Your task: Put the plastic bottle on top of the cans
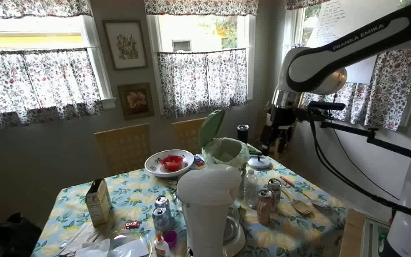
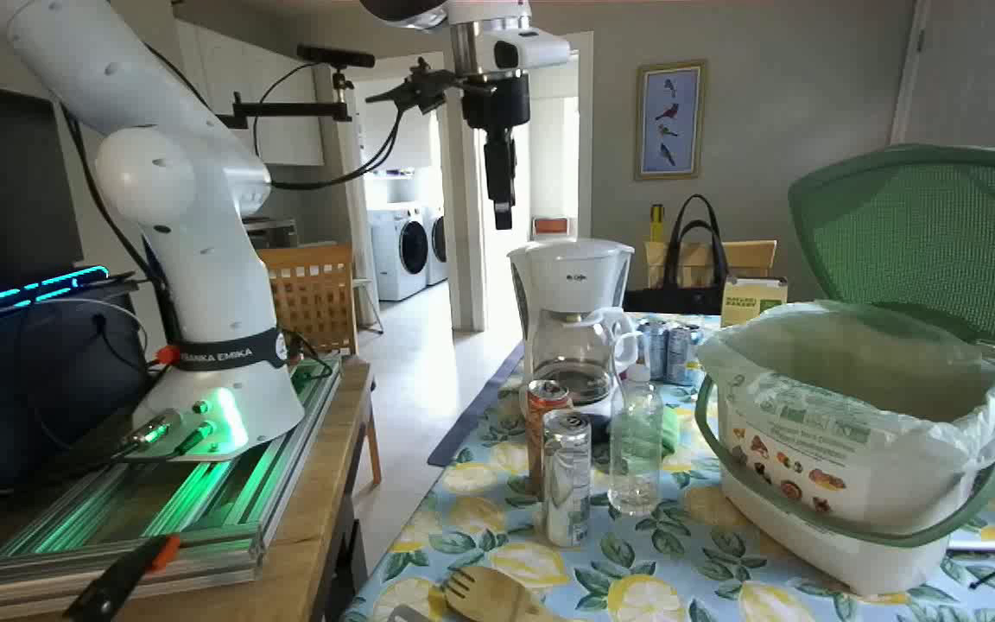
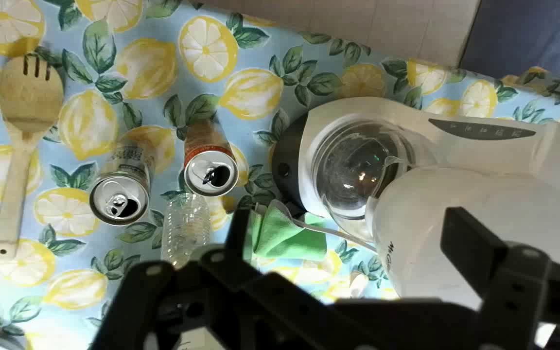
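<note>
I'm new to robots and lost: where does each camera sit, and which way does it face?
In an exterior view: camera near the coffee maker, facing windows; arm and gripper show.
In an exterior view: camera near the wooden spork, facing the coffee maker; base, arm, gripper show.
Wrist view: on the wrist, looking down at two cans; gripper fingers show.
Both exterior views share the plastic bottle.

Bright windows (image 1: 199,33), floral curtains (image 1: 205,80), seemingly grey wall (image 1: 48,151)

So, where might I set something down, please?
Bare tablecloth lies between the Nature's Bakery box, blue cans and patterned bowl, and narrowly between wooden spork and silver can. It's crowded around the plastic bottle, near orange can, coffee maker and lidded bin.
</note>
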You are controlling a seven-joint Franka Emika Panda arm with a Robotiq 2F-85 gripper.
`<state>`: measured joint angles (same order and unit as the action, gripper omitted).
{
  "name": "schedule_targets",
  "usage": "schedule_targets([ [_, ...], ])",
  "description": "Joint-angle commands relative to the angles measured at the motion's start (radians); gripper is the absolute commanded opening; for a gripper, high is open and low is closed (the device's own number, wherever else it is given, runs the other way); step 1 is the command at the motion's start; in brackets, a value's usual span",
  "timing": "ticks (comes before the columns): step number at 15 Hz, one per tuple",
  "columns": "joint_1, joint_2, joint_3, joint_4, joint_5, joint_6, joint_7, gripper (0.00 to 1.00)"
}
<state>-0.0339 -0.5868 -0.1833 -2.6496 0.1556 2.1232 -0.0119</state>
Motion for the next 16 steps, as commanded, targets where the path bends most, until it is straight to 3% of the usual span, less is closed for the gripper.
schedule_targets([
  [1, -0.022, 0.002, 0.02, 0.002, 0.013, -0.004, -0.011, 1.0],
  [6, -0.022, 0.002, 0.02, 0.002, 0.013, -0.004, -0.011, 1.0],
  [9, -0.079, 0.042, 0.039, -0.011, -0.027, 0.046, 0.065, 1.0],
  [13, -0.167, 0.108, 0.033, -0.064, -0.119, 0.232, 0.065, 1.0],
  [16, -0.183, 0.181, 0.006, -0.096, -0.155, 0.358, -0.002, 1.0],
])
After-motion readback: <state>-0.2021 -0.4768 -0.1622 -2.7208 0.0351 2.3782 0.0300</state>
